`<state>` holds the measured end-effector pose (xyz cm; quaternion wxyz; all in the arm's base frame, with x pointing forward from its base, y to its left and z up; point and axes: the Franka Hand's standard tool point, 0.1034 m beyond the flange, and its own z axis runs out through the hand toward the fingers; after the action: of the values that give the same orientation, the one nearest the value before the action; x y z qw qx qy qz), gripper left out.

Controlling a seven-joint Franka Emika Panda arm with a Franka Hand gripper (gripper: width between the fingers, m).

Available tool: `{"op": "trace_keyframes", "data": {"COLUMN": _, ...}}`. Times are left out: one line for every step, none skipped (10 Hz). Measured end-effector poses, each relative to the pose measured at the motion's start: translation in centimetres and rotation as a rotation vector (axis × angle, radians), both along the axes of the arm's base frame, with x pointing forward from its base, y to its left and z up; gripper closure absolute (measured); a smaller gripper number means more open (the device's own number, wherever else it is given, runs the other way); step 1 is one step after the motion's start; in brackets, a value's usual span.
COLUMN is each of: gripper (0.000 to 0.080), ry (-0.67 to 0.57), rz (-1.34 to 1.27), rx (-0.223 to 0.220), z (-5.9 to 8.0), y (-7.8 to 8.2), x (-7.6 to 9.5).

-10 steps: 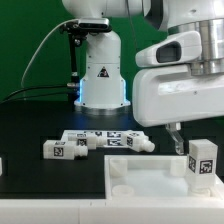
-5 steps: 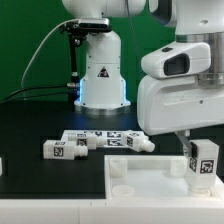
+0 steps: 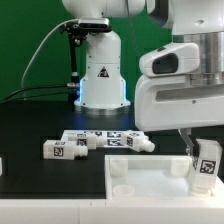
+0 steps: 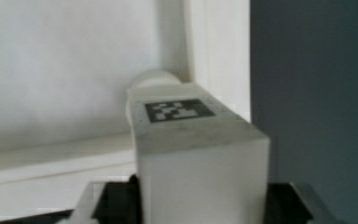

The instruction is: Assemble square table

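The white square table top (image 3: 150, 180) lies flat at the front of the exterior view. My gripper (image 3: 198, 160) is shut on a chunky white leg (image 3: 206, 163) with a black-and-white tag and holds it upright over the top's corner on the exterior view's right. In the wrist view the leg (image 4: 197, 150) fills the middle, its tagged end pointing at the top's corner (image 4: 87, 90). Three more tagged legs (image 3: 60, 149) (image 3: 128, 143) lie on the black table behind the top.
The marker board (image 3: 100, 134) lies behind the loose legs. The white robot base (image 3: 100, 75) with a triangle mark stands at the back. Black cables run down the exterior view's left. The black table edge (image 4: 318, 90) lies beside the top.
My gripper has moved a little lower, at the top's right corner.
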<state>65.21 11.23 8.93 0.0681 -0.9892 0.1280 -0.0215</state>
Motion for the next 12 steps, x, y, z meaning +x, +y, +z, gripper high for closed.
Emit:
{"op": "trace_keyframes", "data": {"gripper": 0.0496, "ry": 0.005, "rz": -0.117, "rx": 0.007, "z": 0.0, "y": -0.1, "x": 0.0}}
{"op": "trace_keyframes", "data": {"gripper": 0.0496, "ry": 0.024, "rz": -0.262, "rx": 0.022, "z": 0.0, "y": -0.3, "x": 0.0}}
{"op": "trace_keyframes", "data": {"gripper": 0.0495, "ry": 0.049, "rz": -0.428, "rx": 0.061, "z": 0.0, "y": -0.7, "x": 0.1}}
{"op": "trace_keyframes", "data": {"gripper": 0.0495, "ry": 0.072, "rz": -0.57, "rx": 0.094, "z": -0.1, "y": -1.2, "x": 0.1}}
{"op": "trace_keyframes", "data": {"gripper": 0.0495, "ry": 0.089, "rz": -0.657, "rx": 0.104, "z": -0.1, "y": -1.3, "x": 0.1}}
{"op": "trace_keyframes", "data": {"gripper": 0.0495, "ry": 0.106, "rz": -0.729, "rx": 0.106, "z": -0.1, "y": -1.1, "x": 0.0}}
{"op": "trace_keyframes", "data": {"gripper": 0.0495, "ry": 0.109, "rz": -0.769, "rx": 0.106, "z": -0.1, "y": -1.1, "x": 0.0}}
{"op": "trace_keyframes", "data": {"gripper": 0.0495, "ry": 0.103, "rz": -0.73, "rx": 0.104, "z": -0.1, "y": -1.2, "x": 0.0}}
{"op": "trace_keyframes", "data": {"gripper": 0.0401, "ry": 0.101, "rz": -0.689, "rx": 0.087, "z": -0.1, "y": -0.9, "x": -0.2}}
{"op": "trace_keyframes", "data": {"gripper": 0.0228, "ry": 0.092, "rz": -0.551, "rx": 0.027, "z": 0.1, "y": 0.2, "x": -0.7}}
{"op": "trace_keyframes", "data": {"gripper": 0.0228, "ry": 0.064, "rz": -0.339, "rx": 0.0, "z": 0.2, "y": 0.9, "x": -0.8}}
{"op": "trace_keyframes", "data": {"gripper": 0.0167, "ry": 0.049, "rz": -0.174, "rx": -0.006, "z": 0.2, "y": 1.3, "x": -1.0}}
